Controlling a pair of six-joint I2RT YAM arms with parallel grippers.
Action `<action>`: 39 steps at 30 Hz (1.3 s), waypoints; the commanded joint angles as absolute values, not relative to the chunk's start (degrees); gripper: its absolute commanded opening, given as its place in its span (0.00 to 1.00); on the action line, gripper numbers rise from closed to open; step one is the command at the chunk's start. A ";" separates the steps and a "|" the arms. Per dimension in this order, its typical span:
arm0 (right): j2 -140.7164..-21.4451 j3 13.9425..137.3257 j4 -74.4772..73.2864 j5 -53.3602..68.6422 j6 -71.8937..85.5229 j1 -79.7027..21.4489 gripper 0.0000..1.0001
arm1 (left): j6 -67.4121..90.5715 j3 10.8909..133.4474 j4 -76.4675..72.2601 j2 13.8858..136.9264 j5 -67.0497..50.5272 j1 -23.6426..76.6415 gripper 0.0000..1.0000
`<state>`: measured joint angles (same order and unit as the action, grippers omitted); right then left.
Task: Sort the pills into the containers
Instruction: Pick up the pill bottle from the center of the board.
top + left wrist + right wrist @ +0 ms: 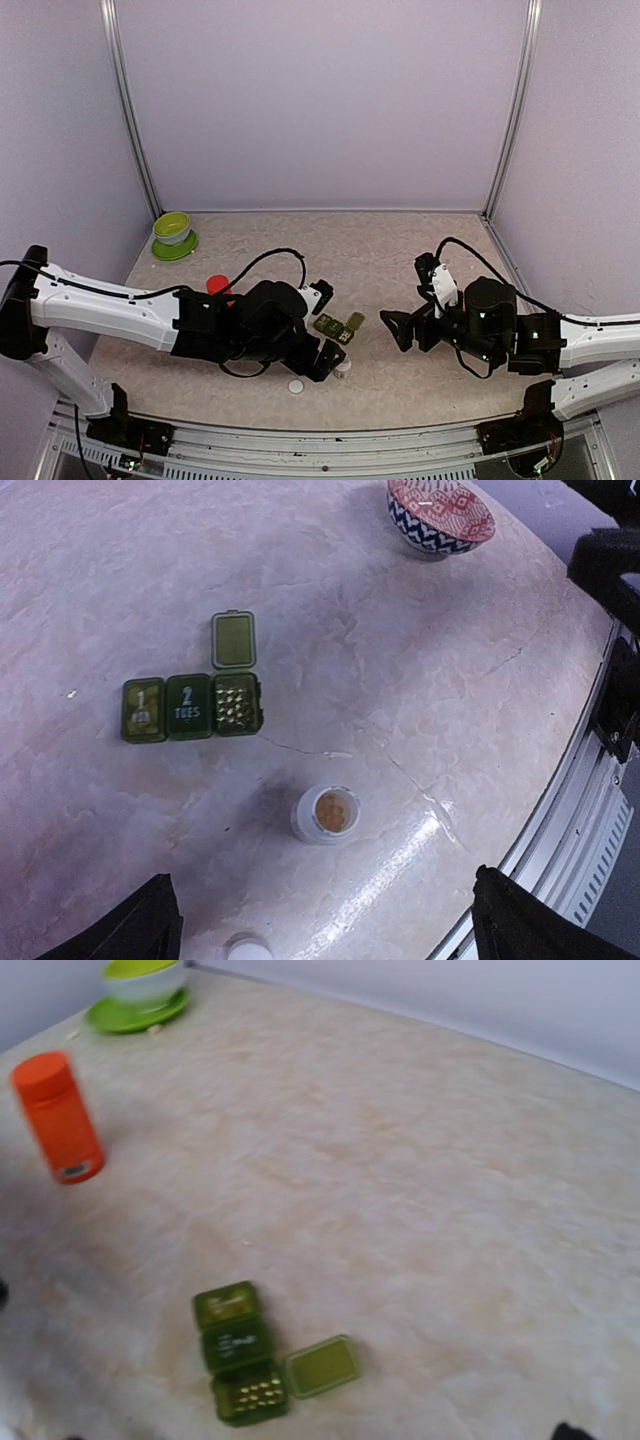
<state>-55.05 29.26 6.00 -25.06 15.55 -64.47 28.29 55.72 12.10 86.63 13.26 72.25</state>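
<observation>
The containers (pixel 190 709) are a row of three dark green boxes. Two are lidded; the end one has its lid (pixel 233 640) flipped back, and small yellow pills (pixel 236 702) lie inside. An open white bottle (pixel 326 813) holding tan pills stands upright just ahead of my left gripper (pixel 325 930). That gripper is open, and nothing sits between its fingers (pixel 130 925). From above, the left gripper (pixel 325 357) sits just near of the containers (pixel 338 326). My right gripper (pixel 396 329) hovers to their right, open and empty. The right wrist view has the containers (pixel 240 1352) low in frame.
A white cap (pixel 248 948) lies on the table beside the bottle (pixel 343 368). An orange bottle (pixel 58 1118) with a red cap stands to the left. A lime-green bowl (pixel 173 232) on a green plate sits at the back left. A red-and-blue patterned bowl (pixel 440 515) is near the table's edge.
</observation>
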 commanded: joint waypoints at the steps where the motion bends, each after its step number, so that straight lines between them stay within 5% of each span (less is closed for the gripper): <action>1: -52.65 26.91 2.36 -30.41 20.40 -63.90 1.00 | 23.97 62.13 15.52 94.36 10.27 73.27 0.97; 12: -52.02 25.22 3.31 -28.58 21.95 -63.90 1.00 | 22.60 71.53 20.59 106.28 13.86 73.50 0.67; 19: -53.16 25.09 4.30 -27.43 21.38 -63.90 0.99 | 22.15 72.47 20.07 109.08 14.21 72.77 0.62; 28: -54.89 25.31 5.68 -26.64 20.27 -63.90 1.00 | 21.63 72.72 18.11 110.58 11.85 71.24 0.38; 39: -56.65 25.99 6.25 -26.70 19.31 -63.90 0.99 | 21.36 73.33 16.85 111.26 8.62 69.90 0.35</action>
<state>-56.25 25.61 4.60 -26.79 19.97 -64.27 22.02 71.72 18.35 110.24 10.26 70.57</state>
